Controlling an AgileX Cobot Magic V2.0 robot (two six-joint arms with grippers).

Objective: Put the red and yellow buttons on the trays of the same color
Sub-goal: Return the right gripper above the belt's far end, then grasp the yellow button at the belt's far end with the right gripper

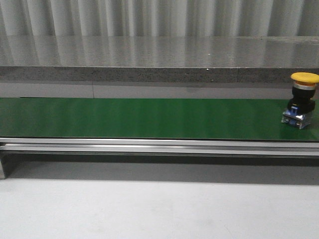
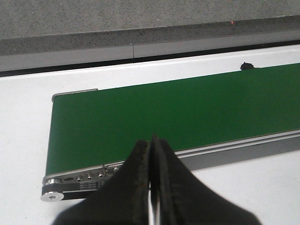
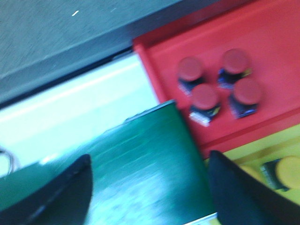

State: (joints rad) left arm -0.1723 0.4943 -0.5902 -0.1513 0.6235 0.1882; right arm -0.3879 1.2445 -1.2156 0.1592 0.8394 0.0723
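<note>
Yellow button (image 1: 302,99) stands upright at the far right end of the green conveyor belt (image 1: 149,118) in the front view, its mushroom cap on top of a black collar and a blue-and-silver base. It sits around the middle of the belt's depth, close to the picture's right border. The belt runs the full width of the view on a silver rail, with a pale table (image 1: 149,209) in front of it and a grey stone ledge (image 1: 149,57) behind. Neither gripper shows in this view.

From the left wrist view, the left gripper (image 2: 151,154) has its two dark fingers pressed together with nothing between them, poised over the near rail of the belt close to the belt's end roller (image 2: 51,196). The belt surface here carries nothing; a small dark object shows at its far edge, too small to identify.

The right wrist view is blurred. The right gripper (image 3: 150,183) is spread wide, its fingers (image 3: 56,192) well apart and holding nothing, above the end of the belt. Just beyond that end lies a red tray (image 3: 272,42) with four red buttons (image 3: 218,89) clustered upright in it. Beside it is a yellow tray (image 3: 262,145) holding at least one yellow-capped button (image 3: 283,172).
</note>
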